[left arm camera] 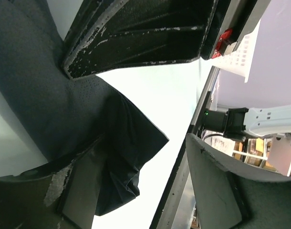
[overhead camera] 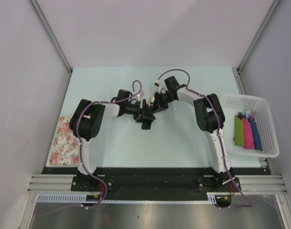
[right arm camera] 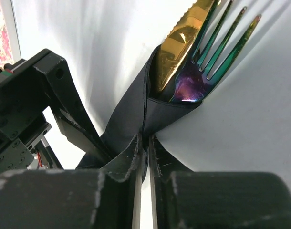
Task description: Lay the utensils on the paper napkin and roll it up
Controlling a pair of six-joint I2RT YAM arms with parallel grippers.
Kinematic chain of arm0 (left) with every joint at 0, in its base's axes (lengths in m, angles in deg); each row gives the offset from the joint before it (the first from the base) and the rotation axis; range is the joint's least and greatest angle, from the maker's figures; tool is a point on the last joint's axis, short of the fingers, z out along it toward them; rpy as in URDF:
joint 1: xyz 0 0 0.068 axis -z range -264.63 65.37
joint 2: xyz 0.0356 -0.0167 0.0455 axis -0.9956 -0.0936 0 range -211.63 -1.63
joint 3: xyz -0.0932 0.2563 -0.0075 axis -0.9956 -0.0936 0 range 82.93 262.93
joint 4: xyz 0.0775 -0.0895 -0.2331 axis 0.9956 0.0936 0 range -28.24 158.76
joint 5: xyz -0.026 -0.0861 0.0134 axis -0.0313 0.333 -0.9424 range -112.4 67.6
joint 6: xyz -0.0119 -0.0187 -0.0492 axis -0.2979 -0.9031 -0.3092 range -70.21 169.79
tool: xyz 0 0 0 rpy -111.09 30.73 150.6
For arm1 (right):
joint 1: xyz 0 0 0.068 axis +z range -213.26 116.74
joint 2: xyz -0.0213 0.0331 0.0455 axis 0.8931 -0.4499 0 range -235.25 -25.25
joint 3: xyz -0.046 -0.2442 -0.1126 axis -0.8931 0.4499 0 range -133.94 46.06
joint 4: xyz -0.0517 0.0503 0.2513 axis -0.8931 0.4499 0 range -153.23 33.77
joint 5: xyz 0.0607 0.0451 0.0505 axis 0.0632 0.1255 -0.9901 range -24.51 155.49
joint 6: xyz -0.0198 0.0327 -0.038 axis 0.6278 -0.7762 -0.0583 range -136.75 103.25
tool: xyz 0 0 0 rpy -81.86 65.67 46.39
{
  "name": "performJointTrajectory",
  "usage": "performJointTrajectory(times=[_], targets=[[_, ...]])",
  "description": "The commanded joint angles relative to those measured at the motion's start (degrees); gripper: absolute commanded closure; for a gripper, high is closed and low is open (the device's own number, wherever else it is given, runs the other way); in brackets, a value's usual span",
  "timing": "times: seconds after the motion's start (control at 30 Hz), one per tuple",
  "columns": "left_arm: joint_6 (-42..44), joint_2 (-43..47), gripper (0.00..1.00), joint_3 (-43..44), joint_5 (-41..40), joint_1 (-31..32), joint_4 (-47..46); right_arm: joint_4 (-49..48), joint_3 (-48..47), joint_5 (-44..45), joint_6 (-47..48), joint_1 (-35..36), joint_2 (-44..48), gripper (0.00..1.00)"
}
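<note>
The black paper napkin (right arm camera: 131,119) is wrapped around the utensils, a gold knife (right arm camera: 176,52) and an iridescent fork (right arm camera: 202,71), whose upper ends stick out of the fold. My right gripper (right arm camera: 146,152) is shut on the napkin's lower part. In the top view both grippers meet at mid-table: the right gripper (overhead camera: 158,102) and the left gripper (overhead camera: 144,116), with the napkin (overhead camera: 147,124) between and below them. My left gripper (left arm camera: 150,176) stands open; the napkin (left arm camera: 126,143) drapes loosely against its left finger. The right gripper (left arm camera: 145,33) fills the top of the left wrist view.
A white basket (overhead camera: 260,102) at the right edge holds green, pink and blue bundles (overhead camera: 247,131) with fork tips showing. A floral cloth (overhead camera: 64,140) lies at the table's near left. The black front rail runs along the near edge.
</note>
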Motion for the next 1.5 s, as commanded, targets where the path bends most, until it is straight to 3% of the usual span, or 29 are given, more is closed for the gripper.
performJointTrajectory(times=[0.0, 0.23, 0.7, 0.9, 1.17, 1.47], targets=[[-2.5, 1.5, 0.27, -3.4, -1.2, -0.7, -3.9, 3.1, -0.6, 1.8, 3.8, 0.3, -2.6, 0.93], [-4.6, 5.9, 0.32, -3.8, 1.5, -1.0, -6.6, 3.1, -0.5, 2.8, 4.6, 0.3, -3.4, 1.00], [-5.3, 8.8, 0.58, -6.7, 2.0, -3.5, -5.9, 2.5, 0.4, 3.4, 5.0, 0.5, -3.2, 1.00], [-13.7, 7.2, 0.62, -10.6, -1.1, -6.8, -14.0, 2.4, 0.7, 3.4, 5.1, 0.4, -3.1, 1.00], [-11.9, 6.7, 0.69, -9.4, 3.1, -4.8, -12.9, 2.1, 0.6, 3.3, 4.8, 0.4, -3.2, 1.00], [-5.6, 4.2, 0.77, -7.5, 5.1, -2.9, -4.7, 1.6, 0.2, 3.6, 4.4, 0.4, -3.6, 1.00]])
